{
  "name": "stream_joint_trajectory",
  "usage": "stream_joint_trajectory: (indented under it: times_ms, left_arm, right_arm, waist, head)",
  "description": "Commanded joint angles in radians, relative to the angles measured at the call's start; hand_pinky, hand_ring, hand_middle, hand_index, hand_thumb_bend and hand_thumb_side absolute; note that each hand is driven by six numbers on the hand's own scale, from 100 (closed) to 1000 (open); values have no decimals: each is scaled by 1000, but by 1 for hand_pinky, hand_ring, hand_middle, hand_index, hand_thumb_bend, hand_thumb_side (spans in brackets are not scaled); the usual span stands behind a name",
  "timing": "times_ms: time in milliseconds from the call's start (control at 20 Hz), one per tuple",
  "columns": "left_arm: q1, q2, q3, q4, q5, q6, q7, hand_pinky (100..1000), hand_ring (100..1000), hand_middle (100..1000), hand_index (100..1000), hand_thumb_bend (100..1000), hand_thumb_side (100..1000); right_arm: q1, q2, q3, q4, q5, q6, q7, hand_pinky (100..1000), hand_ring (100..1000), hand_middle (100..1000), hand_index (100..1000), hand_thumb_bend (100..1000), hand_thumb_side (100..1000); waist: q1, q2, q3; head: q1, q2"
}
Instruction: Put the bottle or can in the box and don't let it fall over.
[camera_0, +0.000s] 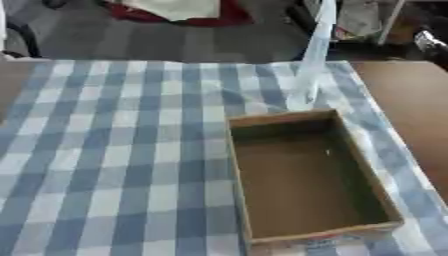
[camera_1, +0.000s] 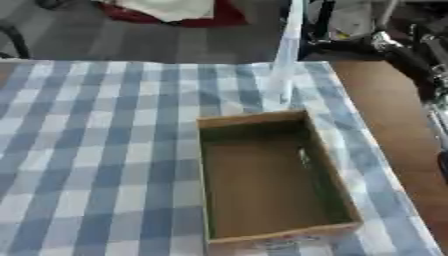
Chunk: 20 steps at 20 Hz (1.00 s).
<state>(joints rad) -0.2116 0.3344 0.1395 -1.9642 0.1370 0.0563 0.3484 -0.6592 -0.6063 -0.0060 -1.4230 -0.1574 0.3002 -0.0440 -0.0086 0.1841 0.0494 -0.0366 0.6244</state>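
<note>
A tall clear bottle (camera_0: 308, 80) stands upright on the checked cloth, just beyond the far rim of the box, and its top runs out of the picture. The open brown cardboard box (camera_0: 249, 165) lies at the right of the table and holds nothing. A black and silver stretch of my right arm (camera_1: 411, 57) shows along the right edge, apart from the bottle and the box. My right hand shows at the upper right of both views, my left hand in neither.
A blue and white checked cloth (camera_0: 114, 150) covers the table. Bare brown tabletop (camera_0: 411, 105) lies to the right of it. Beyond the far edge are grey floor, a red and white bundle (camera_0: 179, 11) and dark clutter at the upper right.
</note>
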Motion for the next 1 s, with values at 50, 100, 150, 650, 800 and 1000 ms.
stream_joint_trajectory:
  times_ms: [50, 100, 150, 650, 800, 1000]
  left_arm:
    - [-10, 25, 7, -9, -1, -2, -5, 277, 759, 746, 535, 100, 672]
    - [-10, 25, 7, -9, -1, -2, -6, 277, 759, 746, 535, 100, 672]
    - [-10, 24, 7, -9, 0, -2, -6, 277, 760, 746, 534, 100, 672]
    - [-14, 20, 5, -7, 1, -2, -10, 275, 762, 745, 534, 100, 672]
    - [-15, 20, 3, -6, 1, -1, -13, 273, 762, 746, 533, 100, 672]
    - [-20, 18, 4, -7, 1, 0, -13, 273, 763, 745, 533, 100, 672]
  right_arm:
    - [-51, -35, 10, 41, -3, 0, 20, 949, 1000, 1000, 1000, 100, 551]
    - [-69, -32, 17, 62, 2, 1, 25, 950, 1000, 1000, 1000, 100, 554]
    - [-85, -27, 23, 82, 7, 0, 31, 951, 1000, 1000, 1000, 100, 568]
    - [-202, 10, 52, 243, -29, -52, 173, 974, 1000, 1000, 1000, 100, 629]
    - [-222, 4, 58, 274, -59, -70, 228, 980, 1000, 1000, 1000, 100, 626]
    - [-247, -5, 60, 311, -78, -84, 280, 987, 1000, 1000, 1000, 100, 611]
  waist:
    - [2, -20, 3]
    - [3, -20, 4]
    - [4, -19, 5]
    - [5, -15, 13]
    - [6, -12, 15]
    - [7, -3, 19]
  head:
    - [-8, -17]
    - [-10, -18]
    - [-12, -17]
    - [-23, -1]
    - [-30, -2]
    - [-45, -10]
